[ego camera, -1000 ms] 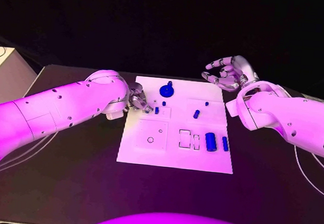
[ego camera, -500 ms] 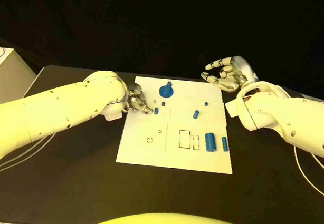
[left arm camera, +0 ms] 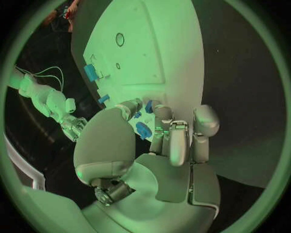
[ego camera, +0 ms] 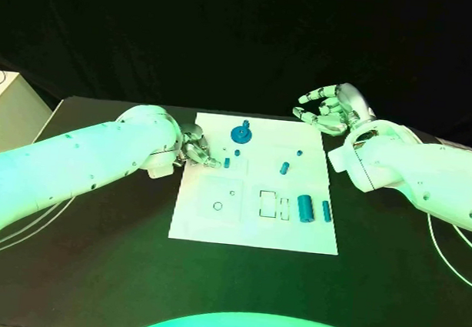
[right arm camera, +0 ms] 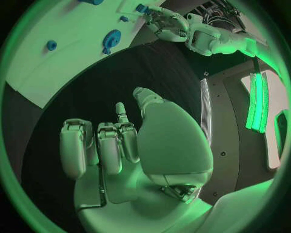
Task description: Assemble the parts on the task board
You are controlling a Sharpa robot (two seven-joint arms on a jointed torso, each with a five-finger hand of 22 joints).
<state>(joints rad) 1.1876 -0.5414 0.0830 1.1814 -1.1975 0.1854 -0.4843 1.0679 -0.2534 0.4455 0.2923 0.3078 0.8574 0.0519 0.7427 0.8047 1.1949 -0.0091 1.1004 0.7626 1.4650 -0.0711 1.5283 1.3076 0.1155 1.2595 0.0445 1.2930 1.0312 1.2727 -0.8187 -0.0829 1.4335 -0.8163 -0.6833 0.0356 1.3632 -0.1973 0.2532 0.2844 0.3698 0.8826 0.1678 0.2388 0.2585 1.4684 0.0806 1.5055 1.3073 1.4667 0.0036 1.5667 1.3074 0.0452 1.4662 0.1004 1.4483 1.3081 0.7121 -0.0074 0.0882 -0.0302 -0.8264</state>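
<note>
Little has moved vs the earlier frames: both hands sit about where they were, parts on the board lie the same.

Left hand (ego camera: 199, 148) is at the left edge of the task board (ego camera: 255, 231), fingers curled in over the board's upper-left area, right beside a small blue peg (ego camera: 226, 163). Wrist view shows its fingers (left arm camera: 171, 141) bent close round a small blue part (left arm camera: 143, 130); looks pinched betw. thumb and fingers, but contact not fully clear.

Right hand (ego camera: 332, 108) hangs off the board's far right corner, above the dark worktop (ego camera: 93, 274), fingers curled loosely w/ gaps betw. them, holding nothing (right arm camera: 115, 145).

On the board: blue gear (ego camera: 241, 134) far centre, tiny peg (ego camera: 300, 151) right of it, short peg (ego camera: 285, 168) mid-board, a thick cylinder (ego camera: 305, 208) and a thin bar (ego camera: 327, 211) side by side at right, near the rectangular slots (ego camera: 267, 202). Round hole (ego camera: 217, 206) sits in the near-left square.
</note>
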